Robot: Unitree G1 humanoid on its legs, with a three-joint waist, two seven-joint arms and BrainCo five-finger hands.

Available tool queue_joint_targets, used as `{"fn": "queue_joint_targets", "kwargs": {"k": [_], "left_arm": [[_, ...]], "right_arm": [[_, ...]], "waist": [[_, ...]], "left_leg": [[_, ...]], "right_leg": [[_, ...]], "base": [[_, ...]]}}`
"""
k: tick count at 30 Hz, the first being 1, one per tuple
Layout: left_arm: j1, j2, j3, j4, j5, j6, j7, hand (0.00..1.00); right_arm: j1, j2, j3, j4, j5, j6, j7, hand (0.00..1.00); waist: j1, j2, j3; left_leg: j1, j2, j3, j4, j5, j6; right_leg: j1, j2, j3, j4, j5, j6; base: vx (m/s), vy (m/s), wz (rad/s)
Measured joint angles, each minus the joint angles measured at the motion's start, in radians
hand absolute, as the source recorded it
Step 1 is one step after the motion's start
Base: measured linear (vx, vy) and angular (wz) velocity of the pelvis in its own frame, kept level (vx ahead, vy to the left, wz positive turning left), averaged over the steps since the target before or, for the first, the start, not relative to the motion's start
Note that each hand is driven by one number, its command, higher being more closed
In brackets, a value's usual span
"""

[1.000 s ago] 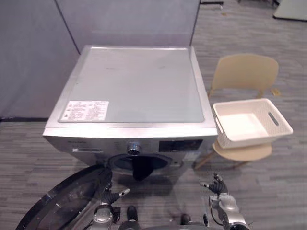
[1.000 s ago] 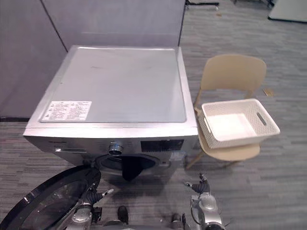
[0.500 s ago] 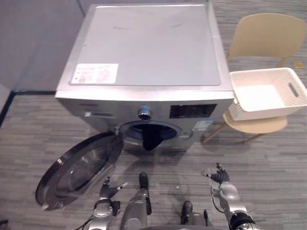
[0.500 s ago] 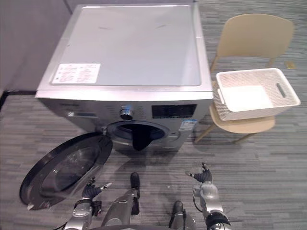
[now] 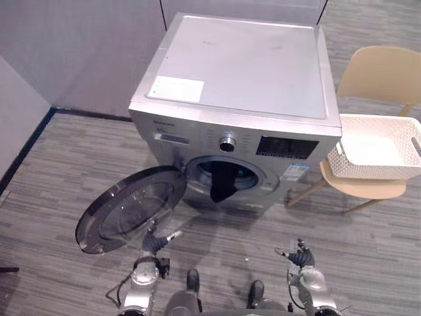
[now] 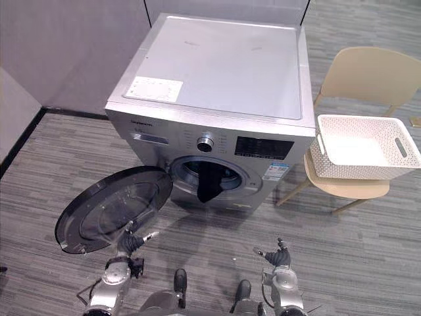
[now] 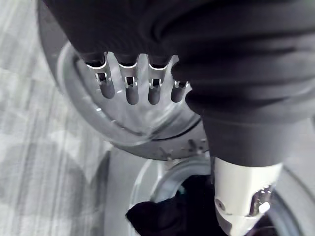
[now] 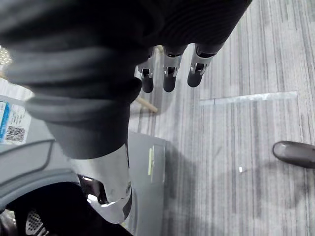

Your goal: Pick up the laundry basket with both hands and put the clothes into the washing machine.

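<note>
So the laundry basket [image 6: 355, 168] sits on the seat of a beige chair [image 6: 371, 76] just to the right of the washing machine [image 5: 243, 66], well apart from both hands. It looks empty from up here. I'd guess it's light, stiff plastic with lattice walls, so it shouldn't flex much. The obvious grab spots are the 2 short ends, 1 hand each, and I can make out a slot handle [image 6: 400, 146] on the far end. The machine's door [image 5: 131, 207] is swung wide open, and a dark garment [image 5: 223, 184] droops over the lip of the drum. That one is soft and floppy and would need pushing in rather than gripping. The left hand [image 5: 154, 242] hangs low by the door and the right hand [image 5: 299, 255] low over the floor, both with fingers loose and holding nothing. As for writing, there's a white label [image 5: 175, 89] on the lid and a small sticker [image 5: 297, 172] under the dark panel [image 5: 283, 147], both too tiny to read.
</note>
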Motion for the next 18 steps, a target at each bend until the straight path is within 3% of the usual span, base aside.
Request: {"fn": "queue_joint_targets", "kwargs": {"k": [8,12,15,18], "left_arm": [[-0.12,0.201,0.223,-0.063,0.087,-0.006,0.11,0.0],[-0.232,0.369,0.252,0.108,0.088,0.004,0.141,0.0],[-0.306,0.463,0.251,0.241,0.113,0.027,0.138,0.0],[-0.379,0.551,0.243,0.334,0.142,0.042,0.109,0.0]], "right_arm": [[-0.001,-0.04,0.001,0.0,0.0,-0.012,0.002,0.0],[-0.002,-0.066,0.009,0.0,-0.001,-0.018,0.013,0.0],[-0.002,-0.066,0.019,0.0,-0.001,-0.02,0.024,0.0],[-0.01,-0.067,0.033,0.0,-0.001,-0.023,0.026,0.0]], "waist": [[-0.001,0.0,-0.002],[0.001,-0.005,-0.002],[0.001,-0.025,0.005],[0.006,-0.064,0.012]], "left_leg": [[0.036,0.003,-0.008,-0.091,0.057,-0.004],[0.027,0.008,-0.008,-0.092,0.057,-0.005],[0.02,0.014,-0.006,-0.092,0.057,-0.005],[-0.037,0.026,0.012,-0.091,0.062,-0.012]], "right_leg": [[0.013,0.022,-0.005,-0.035,0.021,-0.003],[0.013,0.031,-0.002,-0.06,0.034,-0.007],[0.008,0.039,0.0,-0.067,0.035,-0.008],[-0.061,0.052,0.024,-0.069,0.049,-0.024]], "base": [[-0.03,0.01,0.02],[0.01,-0.006,-0.02],[0.02,-0.017,-0.04],[0.0,-0.018,-0.2]]}}
